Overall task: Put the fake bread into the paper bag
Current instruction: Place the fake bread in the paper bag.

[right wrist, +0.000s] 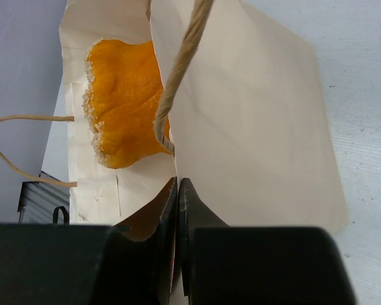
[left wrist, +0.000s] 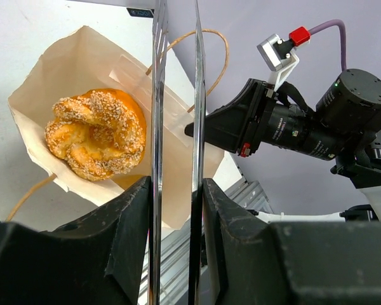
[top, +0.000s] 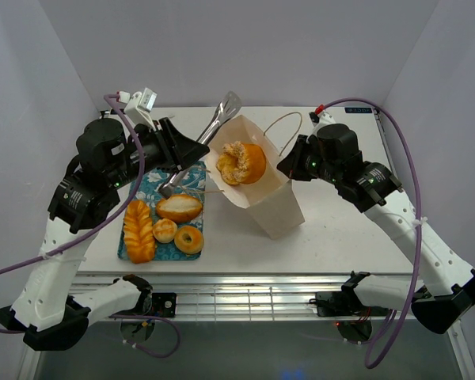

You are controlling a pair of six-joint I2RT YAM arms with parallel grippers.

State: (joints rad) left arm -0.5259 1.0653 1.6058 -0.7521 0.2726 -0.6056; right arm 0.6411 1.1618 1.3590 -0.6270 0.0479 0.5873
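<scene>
Judging by how things lie, you are at the release end of one delivery: the seeded pastry (left wrist: 95, 133) lies inside the paper bag (top: 273, 207), against its inner wall, and the tongs (left wrist: 157, 95) reach over the bag's mouth with nothing between them. Your left gripper (left wrist: 176, 187) clasps the tongs by their two steel arms, which run parallel with a narrow gap between them. Their flat tips leave the wrist view, and from above they show past the far rim, pinching nothing. Your right gripper (right wrist: 178, 190) is pressed together on the bag's rim, right by a cord handle (right wrist: 181, 57), holding the bag tilted with its mouth tipped up toward your left arm. Four pieces wait on the teal floral tray (top: 148, 186): the braided loaf (top: 139, 229), oval roll (top: 179, 207), small bun (top: 165, 230) and ring bagel (top: 189, 239), packed close together. The next move, as I judge it, calls for lifting the tongs clear of the rim and swinging them to the tray, with your right side holding the mouth propped. Expect slippery handling, since the bread looks glossy, hard and rounded and the tongs are smooth polished metal, so grip the roll across its narrow width. The bag is thin, pale, matte kraft paper with creased sides, likely to crumple under a careless nudge
</scene>
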